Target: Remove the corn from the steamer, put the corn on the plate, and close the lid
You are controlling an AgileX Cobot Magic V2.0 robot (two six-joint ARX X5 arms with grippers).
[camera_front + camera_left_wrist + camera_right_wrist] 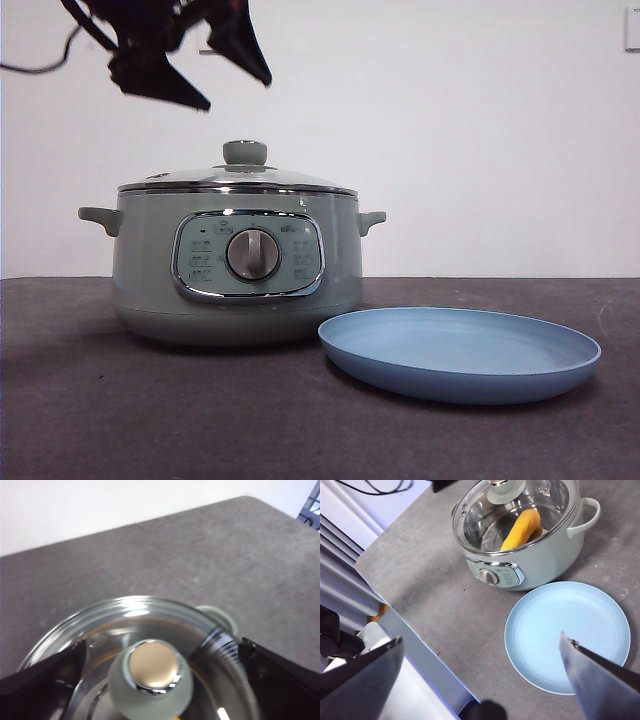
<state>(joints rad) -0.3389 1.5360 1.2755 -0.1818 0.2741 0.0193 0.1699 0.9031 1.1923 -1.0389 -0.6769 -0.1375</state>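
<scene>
**Lid grab pending: left gripper above knob**

Near the desk's front edge, the large shallow light-blue round plate [460,352] sits empty, just beside the wide pale sage-green round steamer [235,275]. Its low-domed glass lid [237,180] is still on, with the short yellow-orange corn [521,529] inside. The left gripper [205,75] hovers above the lid, fingers spread either side of the round pale-green knob [151,680]. Best: descend centred, pinch the knob squarely, lift straight. The right gripper [480,680] waits high off to the plate's side, fingers spread.

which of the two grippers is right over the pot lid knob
The left gripper, jaws open, hovering above the glass lid's pale-green knob. The right gripper hangs open off to the side of the light-blue round plate.
</scene>
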